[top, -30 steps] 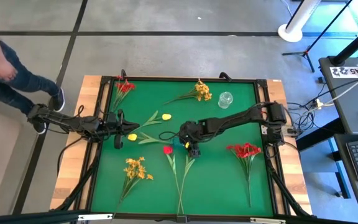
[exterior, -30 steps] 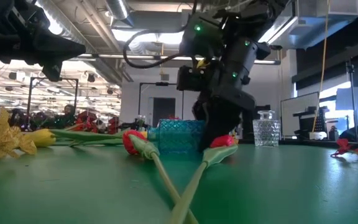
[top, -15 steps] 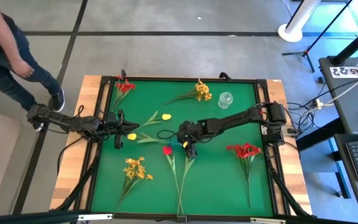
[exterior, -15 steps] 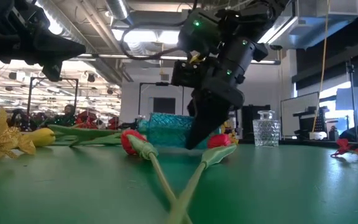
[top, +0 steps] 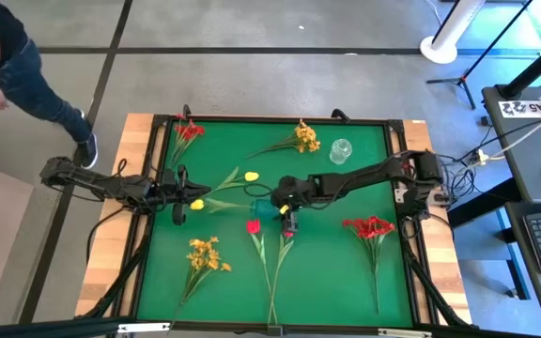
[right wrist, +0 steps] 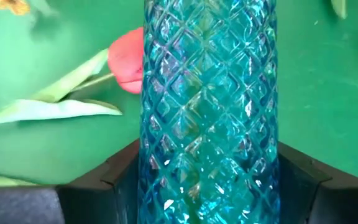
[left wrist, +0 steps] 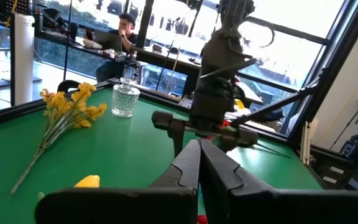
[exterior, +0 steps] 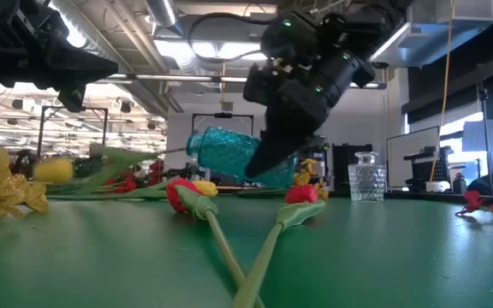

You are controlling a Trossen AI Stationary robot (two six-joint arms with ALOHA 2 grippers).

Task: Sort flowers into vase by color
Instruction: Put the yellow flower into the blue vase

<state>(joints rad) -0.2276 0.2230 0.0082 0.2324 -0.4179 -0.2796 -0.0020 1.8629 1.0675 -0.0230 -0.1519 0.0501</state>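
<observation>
My right gripper (top: 287, 208) is shut on a blue cut-glass vase (exterior: 229, 154) above the table's middle. Two red tulips (top: 253, 226) (top: 287, 228) lie just near of it, their stems crossing. One yellow tulip lies left of it; another sticks out leftward with its stem in the vase. Red sprays lie at the far left corner (top: 186, 131) and on the right (top: 369, 226). Yellow-orange clusters lie at the far edge (top: 301, 138) and near left (top: 205, 253). My left gripper (top: 178, 199) waits shut at the table's left edge. My right gripper pinches the blue vase's patterned body (right wrist: 209, 155) between its two fingers (right wrist: 120, 177), one on each side, lying across it. It comes from above, slanting in from the table's right. The vase is lifted clear and tilted, with its narrow neck end (exterior: 193, 141) higher.
A small clear glass vase (top: 341, 150) stands toward the far right of the green mat. A black frame (top: 280, 119) rims the table. A person (top: 7, 66) walks on the floor beyond the far left corner. Bare mat lies near right of the tulips.
My right gripper has risen and moved a little toward the far edge with the blue vase. The vase was low at the table beside the red tulips; now it is lifted clear and tipped, neck end up. The person on the floor has walked on.
</observation>
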